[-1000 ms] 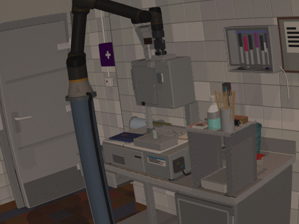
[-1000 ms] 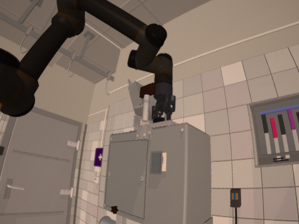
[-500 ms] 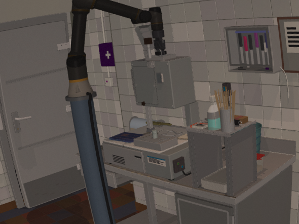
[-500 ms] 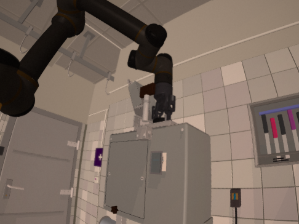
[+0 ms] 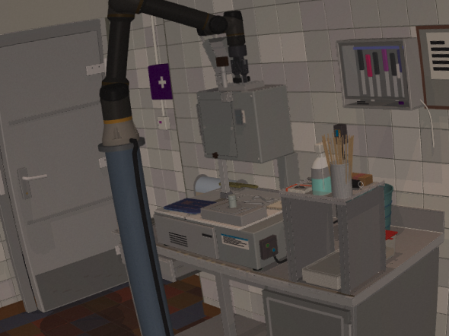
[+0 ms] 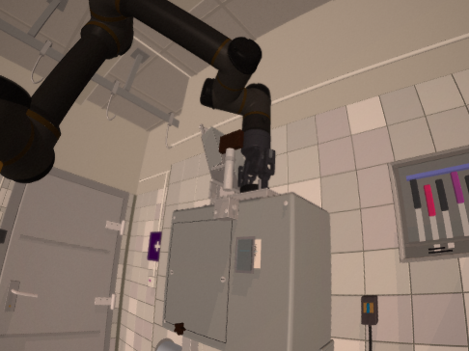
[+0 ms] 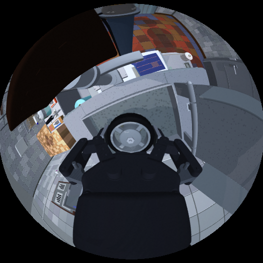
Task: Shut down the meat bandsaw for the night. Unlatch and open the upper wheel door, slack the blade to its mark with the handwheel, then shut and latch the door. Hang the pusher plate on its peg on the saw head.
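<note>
On top of the grey saw head (image 5: pixel 247 121) sits the black-rimmed handwheel (image 7: pixel 130 136), and it is gripped by my gripper (image 7: pixel 130 147), which points straight down onto it from above. The upper wheel door (image 6: pixel 199 277) on the head's front face lies flush with the cabinet, with a small dark latch knob (image 6: pixel 179 328) at its lower edge. The pusher plate (image 6: pixel 212 144), a grey plate with a brown handle (image 6: pixel 232 141), hangs tilted on an upright post at the head's top left corner, just beside my wrist. From the side cameras the handwheel is mostly hidden behind my fingers (image 5: pixel 241 76).
A grey cup of wooden skewers (image 5: pixel 340 171) and a teal bottle (image 5: pixel 320 175) stand on a metal rack right of the saw. The saw table (image 5: pixel 232 209) lies below the head. A knife rack (image 5: pixel 374 72) hangs on the tiled wall, and a door (image 5: pixel 49 159) stands at the left.
</note>
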`<state>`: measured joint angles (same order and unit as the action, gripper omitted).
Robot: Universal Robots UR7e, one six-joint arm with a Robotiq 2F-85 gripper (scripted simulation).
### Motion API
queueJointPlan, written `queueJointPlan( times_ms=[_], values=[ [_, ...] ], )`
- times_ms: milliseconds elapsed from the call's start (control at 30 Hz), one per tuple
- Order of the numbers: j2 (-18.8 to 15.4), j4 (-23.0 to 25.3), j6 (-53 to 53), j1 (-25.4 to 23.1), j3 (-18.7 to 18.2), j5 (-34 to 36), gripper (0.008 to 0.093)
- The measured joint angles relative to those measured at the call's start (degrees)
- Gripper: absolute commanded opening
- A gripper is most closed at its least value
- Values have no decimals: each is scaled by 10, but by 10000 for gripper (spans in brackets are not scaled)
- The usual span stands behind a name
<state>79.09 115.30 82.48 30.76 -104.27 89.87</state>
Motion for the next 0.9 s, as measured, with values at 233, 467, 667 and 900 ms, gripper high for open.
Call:
queueJointPlan(
  times_ms=[233,467,667,900],
  values=[
    [0,-1,-3,0,0,0,80],
    [0,-1,-14,0,1,0,80],
    [-1,-2,-32,0,1,1,80],
    [-1,-2,-65,0,1,1,80]
  ],
)
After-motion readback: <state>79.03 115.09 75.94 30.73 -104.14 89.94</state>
